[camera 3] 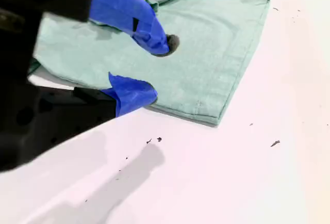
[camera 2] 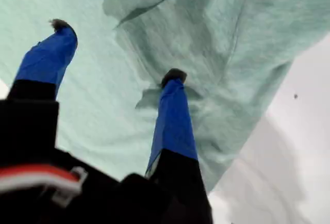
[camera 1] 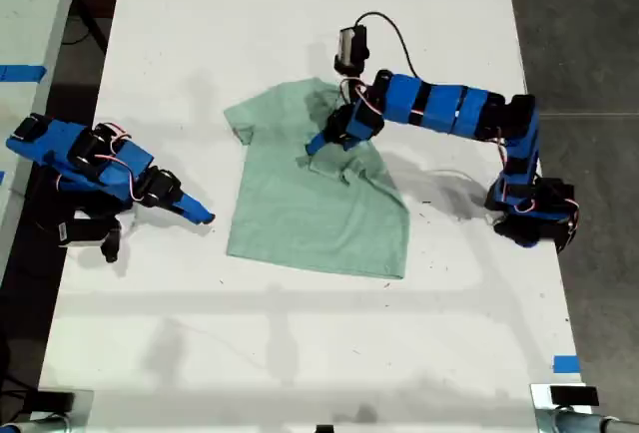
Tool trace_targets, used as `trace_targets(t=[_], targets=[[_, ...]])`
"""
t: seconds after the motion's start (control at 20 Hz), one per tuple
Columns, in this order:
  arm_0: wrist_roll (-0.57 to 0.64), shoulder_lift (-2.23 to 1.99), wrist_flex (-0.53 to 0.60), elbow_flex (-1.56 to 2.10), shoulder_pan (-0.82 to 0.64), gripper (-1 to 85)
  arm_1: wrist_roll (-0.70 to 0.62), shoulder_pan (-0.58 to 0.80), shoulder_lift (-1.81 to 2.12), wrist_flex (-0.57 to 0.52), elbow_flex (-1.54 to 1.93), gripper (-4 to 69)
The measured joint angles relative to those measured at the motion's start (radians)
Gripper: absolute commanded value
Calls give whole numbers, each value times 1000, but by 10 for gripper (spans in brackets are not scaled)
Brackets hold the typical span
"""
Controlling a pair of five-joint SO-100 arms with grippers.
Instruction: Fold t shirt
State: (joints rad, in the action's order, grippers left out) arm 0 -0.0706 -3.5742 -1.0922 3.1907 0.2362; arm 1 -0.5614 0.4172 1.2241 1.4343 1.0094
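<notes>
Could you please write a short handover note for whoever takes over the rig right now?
My first gripper is open, its fingertips down on the pale mint-green heathered t shirt near the collar, on a bunched fold.
My second gripper is open and holds nothing; it hangs over bare table at the exterior view's left, just off the shirt's edge.
The shirt lies on the white table. The sleeve at the exterior view's right has been folded in over the body; the other sleeve still lies spread out.
Left to do: fold that sleeve in, then fold the body over.
</notes>
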Motion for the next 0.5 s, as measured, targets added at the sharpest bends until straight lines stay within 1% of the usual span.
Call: trace_targets(t=[0.15,0.2,0.3,0.35,0.4,0.45,0.5], targets=[[0,0,0,0,0,116,92,12,229,215,20,316],[0,0,0,0,0,116,144,-8,344,262,84,303],[0,0,0,0,0,116,233,-97,626,290,288,272],[0,0,0,0,0,116,295,-153,779,293,407,221],[0,0,0,0,0,116,353,-202,939,293,535,58],[0,0,0,0,0,116,420,-249,1101,270,670,17],[0,0,0,0,0,116,468,-305,1261,219,813,15]])
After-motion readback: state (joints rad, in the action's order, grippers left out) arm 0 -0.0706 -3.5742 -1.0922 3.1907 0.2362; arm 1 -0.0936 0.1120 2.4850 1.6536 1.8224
